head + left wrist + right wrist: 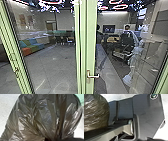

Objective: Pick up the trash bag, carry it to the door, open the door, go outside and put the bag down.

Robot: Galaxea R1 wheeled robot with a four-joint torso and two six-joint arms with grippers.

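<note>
Trash bag (pixel 45 117) looks lifted and brought to the centre-frame door (pixel 90 37), leaving opening, exit and set-down, though I can't tell whether either arm's jaws are clamped or apart.

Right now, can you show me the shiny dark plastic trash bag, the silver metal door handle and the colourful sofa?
Shiny dark plastic trash bag (pixel 45 117): left wrist view, on its wrinkled side.
Silver metal door handle (pixel 94 76): head view, on its lever.
Colourful sofa (pixel 26 51): head view, on an orange part.
</note>
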